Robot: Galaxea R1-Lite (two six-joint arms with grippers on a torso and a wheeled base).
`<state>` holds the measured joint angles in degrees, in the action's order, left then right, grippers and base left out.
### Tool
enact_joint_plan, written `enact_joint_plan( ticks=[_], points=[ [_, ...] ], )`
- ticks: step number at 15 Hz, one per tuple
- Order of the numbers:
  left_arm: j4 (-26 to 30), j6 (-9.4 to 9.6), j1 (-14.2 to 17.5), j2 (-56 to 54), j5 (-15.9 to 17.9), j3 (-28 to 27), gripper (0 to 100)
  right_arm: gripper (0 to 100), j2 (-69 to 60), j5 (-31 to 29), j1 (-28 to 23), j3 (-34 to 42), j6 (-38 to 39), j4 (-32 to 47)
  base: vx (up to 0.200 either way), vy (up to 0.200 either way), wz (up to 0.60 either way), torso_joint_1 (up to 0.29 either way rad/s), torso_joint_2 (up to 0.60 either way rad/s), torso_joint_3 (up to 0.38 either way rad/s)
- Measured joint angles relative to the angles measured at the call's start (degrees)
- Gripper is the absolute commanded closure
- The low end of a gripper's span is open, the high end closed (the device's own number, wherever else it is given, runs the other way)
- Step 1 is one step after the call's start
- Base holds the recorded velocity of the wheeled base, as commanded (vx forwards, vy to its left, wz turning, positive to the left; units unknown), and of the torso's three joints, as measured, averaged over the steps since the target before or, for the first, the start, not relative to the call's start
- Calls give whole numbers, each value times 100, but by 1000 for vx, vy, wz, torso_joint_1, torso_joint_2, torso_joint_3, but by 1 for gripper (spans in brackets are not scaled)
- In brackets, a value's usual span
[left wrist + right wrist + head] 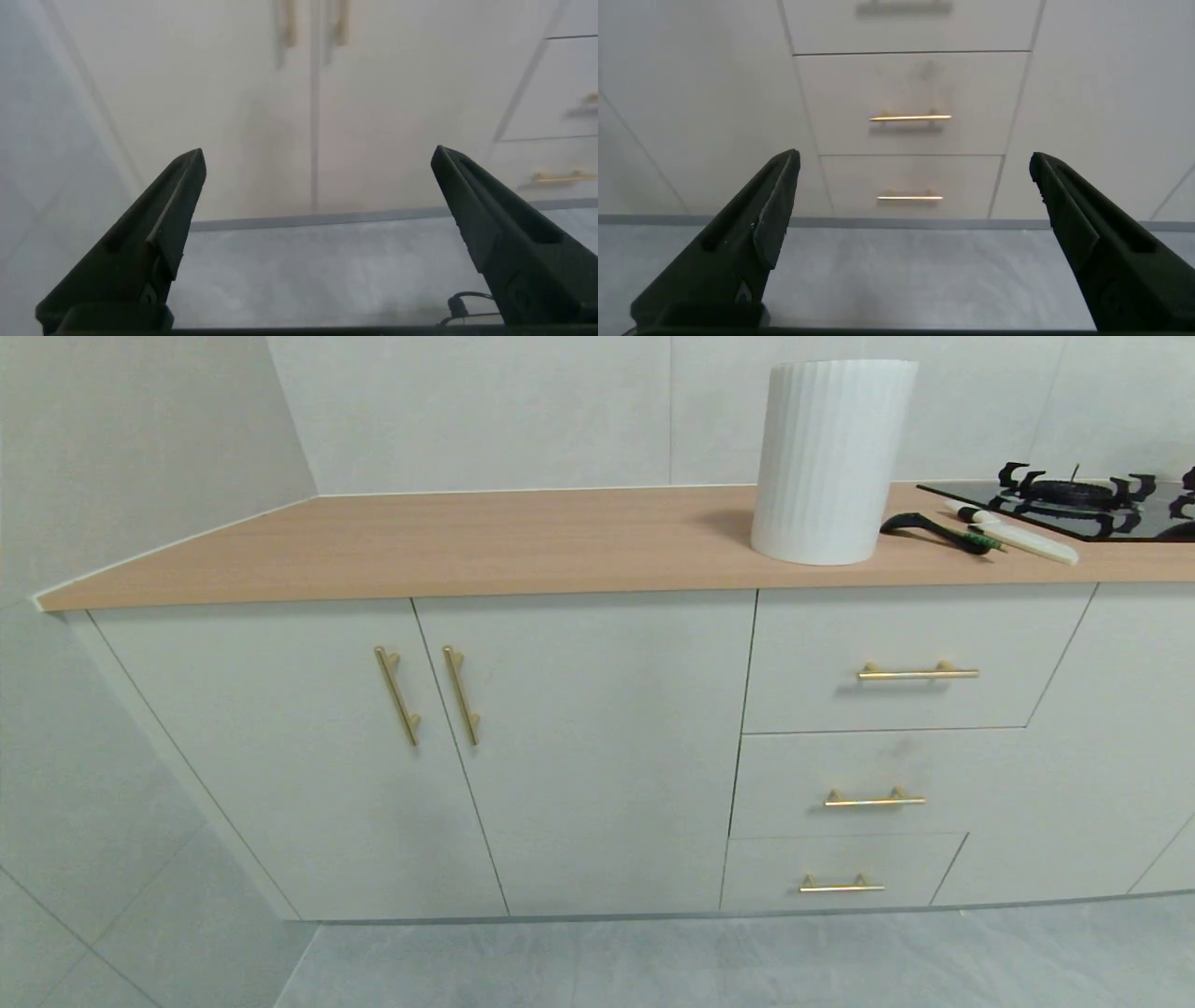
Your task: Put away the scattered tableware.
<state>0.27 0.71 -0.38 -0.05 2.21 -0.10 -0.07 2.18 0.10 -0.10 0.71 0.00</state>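
On the wooden countertop (448,541) at the right, several utensils lie beside a tall white ribbed holder (829,462): a black-handled one (934,529), a thin green one (982,539) and a white one (1018,537). My left gripper (316,163) is open and empty, low down, facing the double cupboard doors (313,103). My right gripper (913,163) is open and empty too, low in front of the drawers (910,98).
A black gas hob (1083,502) sits at the far right of the counter. Below are two cupboard doors with gold handles (428,695) and three drawers with gold handles (918,673). A wall (121,448) closes the left side. Grey tiled floor (653,961) lies in front.
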Motion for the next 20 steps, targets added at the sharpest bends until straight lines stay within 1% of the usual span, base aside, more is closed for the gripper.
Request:
enact_joint_plan(
  ticks=[2, 11, 14, 20],
  points=[
    [-2, 0, 0, -2, -2, 0, 0, 0, 0, -2, 0, 0, 0, 0, 0, -200, 0, 5, 2, 5],
    [-2, 0, 0, -2, 0, 0, 0, 0, 0, -7, -2, 0, -2, 0, 0, 0, 0, 0, 0, 0],
    [-9, 5, 5, -2, 0, 0, 0, 0, 0, -5, 6, 0, 0, 0, 200, 0, 0, -7, 1, 4],
    [-2, -9, 2, -2, -10, 0, 0, 0, 0, -5, -5, 0, -2, 0, 0, 0, 0, 0, 0, 0]
  ],
)
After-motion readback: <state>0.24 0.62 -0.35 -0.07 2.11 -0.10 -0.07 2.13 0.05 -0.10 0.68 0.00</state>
